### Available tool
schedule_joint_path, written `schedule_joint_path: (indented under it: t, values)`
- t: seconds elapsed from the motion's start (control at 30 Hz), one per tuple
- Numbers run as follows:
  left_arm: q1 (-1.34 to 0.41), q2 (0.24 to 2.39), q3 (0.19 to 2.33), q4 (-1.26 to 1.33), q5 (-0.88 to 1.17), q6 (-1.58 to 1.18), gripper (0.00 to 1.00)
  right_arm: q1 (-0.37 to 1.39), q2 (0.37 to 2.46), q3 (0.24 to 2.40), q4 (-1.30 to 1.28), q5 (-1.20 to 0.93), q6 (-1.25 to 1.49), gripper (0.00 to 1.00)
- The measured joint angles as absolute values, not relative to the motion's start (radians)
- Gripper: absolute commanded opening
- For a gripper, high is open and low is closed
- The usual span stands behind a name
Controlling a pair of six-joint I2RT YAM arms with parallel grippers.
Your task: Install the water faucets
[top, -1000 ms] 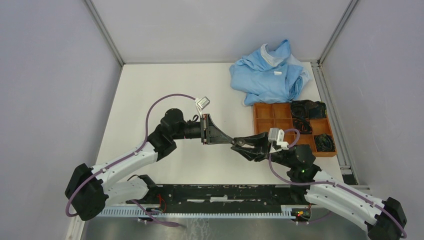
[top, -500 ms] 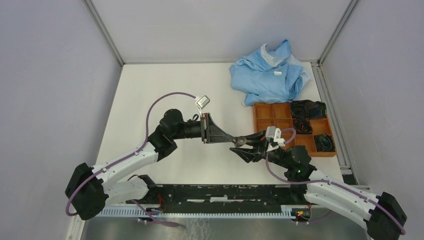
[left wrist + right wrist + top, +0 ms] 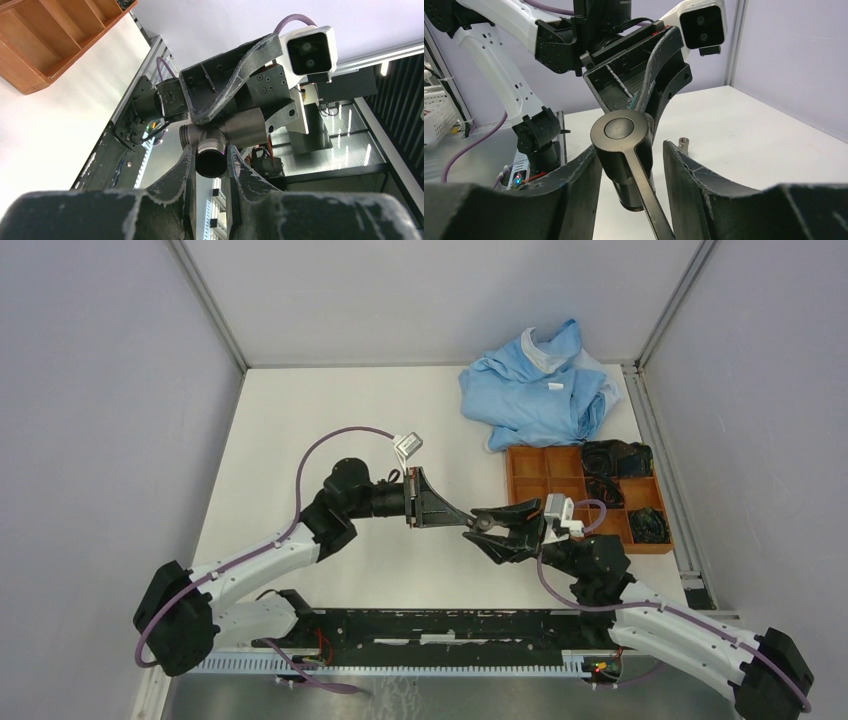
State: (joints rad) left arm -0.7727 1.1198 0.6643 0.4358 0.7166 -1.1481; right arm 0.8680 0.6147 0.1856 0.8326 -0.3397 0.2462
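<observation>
**Both tools meet at the faucet, mid-surface**

- Near edge: black rail [image 3: 440, 625] between the two arm bases. Left arm [image 3: 260, 560] and right arm [image 3: 660, 625] both reach inward over the white surface [image 3: 300, 440].
- Left tool [image 3: 210, 152]: fingers pressed onto the threaded stub of the T-shaped fitting [image 3: 242, 127], pinching it from both sides. The fitting is held up off the surface, its open threaded mouth facing the left wrist camera.
- Right tool [image 3: 630, 150]: fingers spread, one on each side of the same fitting. There is a clear gap at the right-hand finger [image 3: 694, 170]; on the other side I cannot tell whether it touches.
- Right wrist view: the fitting shows a round flat cap on top, with a flat lever running down towards the camera.
- From above, the two tools sit tip to tip, with the fitting between them.
- Stubby fitting [image 3: 682, 142]: standing on the surface just beyond the right tool, apart from both tools.
- Further right: orange compartment tray [image 3: 545, 462], with dark coiled items [image 3: 615, 458] in its right-hand compartments.
- Far corner: crumpled blue cloth [image 3: 535, 385], just behind the tray
</observation>
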Motion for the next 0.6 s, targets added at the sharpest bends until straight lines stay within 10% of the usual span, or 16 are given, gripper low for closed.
schedule_joint_path:
  t: [0.3,0.6]
  values:
    - [-0.772,1.12,0.661,0.445,0.712,-1.18,0.02,0.868,0.645,0.186,0.872,-0.357,0.246,0.36]
    - [-0.773,1.12,0.648,0.467,0.71,-1.191,0.02,0.868,0.657,0.186,0.875,-0.358,0.25,0.55]
